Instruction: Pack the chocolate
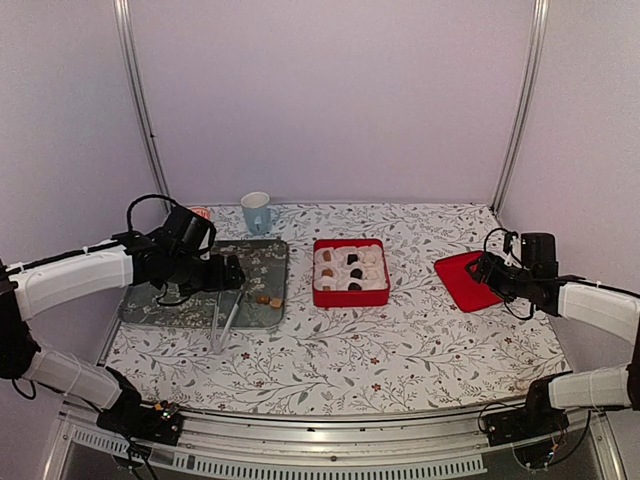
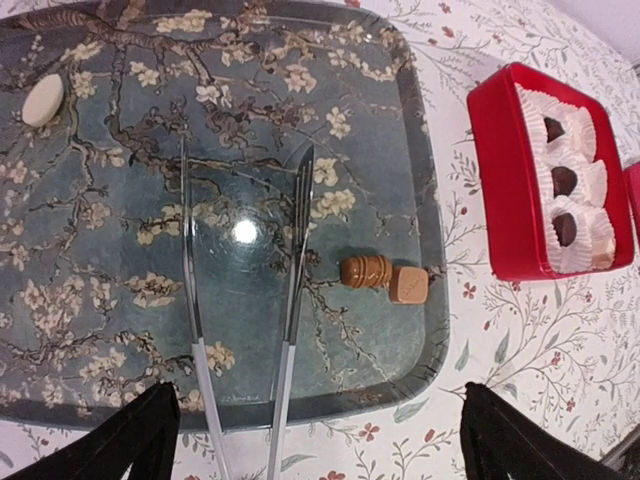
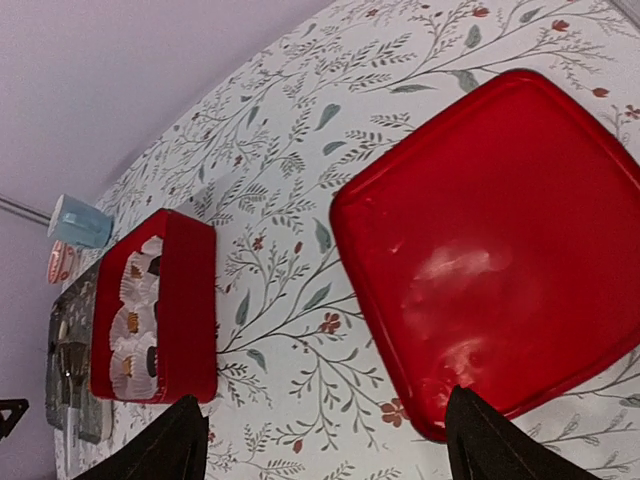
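Booth: plain walls, one covered table.
Back wall (image 1: pixel 330 100) and side panels (image 1: pixel 60 120) are plain pale lilac. Two metal poles run up the back corners, left pole (image 1: pixel 142 100) and right pole (image 1: pixel 521 100), splaying outward toward the top in the overhead view. The table has a white tablecloth (image 1: pixel 400 350) printed with leafy sprigs and small red flowers. An aluminium rail (image 1: pixel 350 455) runs along the near edge. Light is soft and even, shadows faint.
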